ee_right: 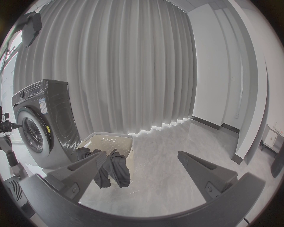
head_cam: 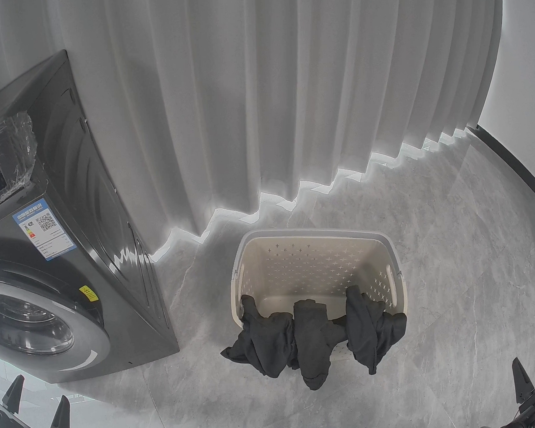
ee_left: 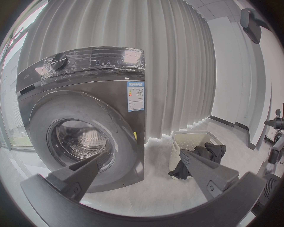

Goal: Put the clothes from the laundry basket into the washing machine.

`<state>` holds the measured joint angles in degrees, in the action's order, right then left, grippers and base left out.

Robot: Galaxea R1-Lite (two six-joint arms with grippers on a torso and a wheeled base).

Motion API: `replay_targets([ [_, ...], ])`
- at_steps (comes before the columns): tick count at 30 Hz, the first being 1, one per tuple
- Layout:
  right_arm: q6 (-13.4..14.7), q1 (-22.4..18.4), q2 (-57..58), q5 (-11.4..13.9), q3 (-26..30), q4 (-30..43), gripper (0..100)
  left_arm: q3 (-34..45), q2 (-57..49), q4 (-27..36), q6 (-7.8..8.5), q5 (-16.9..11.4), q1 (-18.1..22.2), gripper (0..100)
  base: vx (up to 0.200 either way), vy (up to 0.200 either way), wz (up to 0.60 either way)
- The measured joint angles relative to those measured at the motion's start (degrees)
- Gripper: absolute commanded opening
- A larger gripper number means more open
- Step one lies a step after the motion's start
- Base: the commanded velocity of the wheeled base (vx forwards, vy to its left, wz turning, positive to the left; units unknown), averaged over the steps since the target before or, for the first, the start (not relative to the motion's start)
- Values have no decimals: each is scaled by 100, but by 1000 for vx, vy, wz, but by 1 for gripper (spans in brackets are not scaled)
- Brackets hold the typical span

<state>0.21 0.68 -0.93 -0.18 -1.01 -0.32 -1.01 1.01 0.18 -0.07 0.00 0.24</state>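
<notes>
some dark clothes (head_cam: 312,338) overhang the basket (head_cam: 315,233) (well apart from both jaws).

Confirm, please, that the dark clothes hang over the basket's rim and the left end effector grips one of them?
No: the left wrist view shows the left end effector open and empty. The dark clothes do hang over the rim of the basket.

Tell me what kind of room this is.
Probably a home-style laundry area: a front-loading washing machine, a laundry basket with dark clothes draped over its rim, and a floor-length curtain behind.
</notes>
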Motion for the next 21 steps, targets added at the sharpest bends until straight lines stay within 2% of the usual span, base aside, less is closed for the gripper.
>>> replay_targets([
  [4, -2, 2, 0, 0, 0, 0, 100, 0, 0, -2, 0, 0, 2, 100, 0, 0, 0],
  [13, 4, -2, 0, -2, 0, -1, 100, 0, 0, 0, -6, 0, -2, 100, 200, 0, 0],
  [21, 6, 0, 0, 0, 0, -1, 100, 0, 0, -5, -9, 0, -2, 100, 0, 0, 0],
])
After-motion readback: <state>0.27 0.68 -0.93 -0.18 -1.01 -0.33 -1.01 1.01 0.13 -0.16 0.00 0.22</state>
